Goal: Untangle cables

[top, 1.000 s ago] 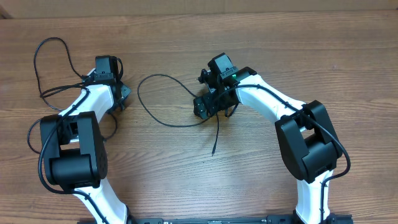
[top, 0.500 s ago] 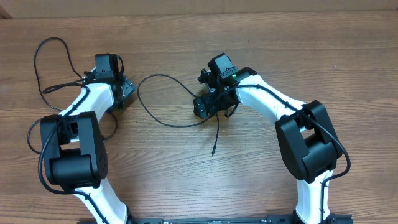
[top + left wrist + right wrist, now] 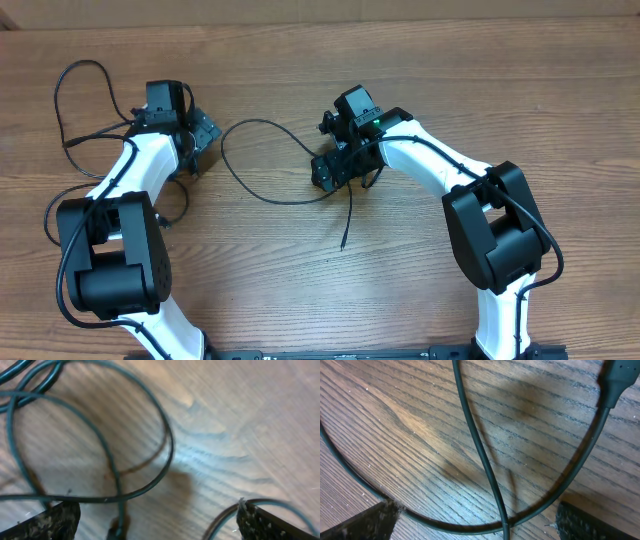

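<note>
Sprawling across the wooden table [image 3: 500,80], the cables [image 3: 223,150] lie in two groups, well apart; one cord makes a wide loop in the middle and runs in under the right pincer [image 3: 335,172], its loose end trailing back toward the robot; the other cords [image 3: 57,95] curl in overlapping loops at the left side, near and partly under the left arm. A second ago the left pincer [image 3: 203,145] was clenched beside those cords; now its jaws stand spread wide and it has shifted slightly away from the robot's base; its wrist view, blurred, shows the fingers [image 3: 50,520] far apart at the bottom corners, with nothing between them and crossed loops lying on the wood below; so it has released what it held. The right pincer has not moved; it is released too, its fingers [image 3: 360,522] wide apart above the middle loop, a strand crossing it and a plug [image 3: 615,380] at the top corner, none of it grasped. A pull on the left bundle looks finished; those loops still cross, so untangling is probably far from done and seems to call for a fresh grasp.
</note>
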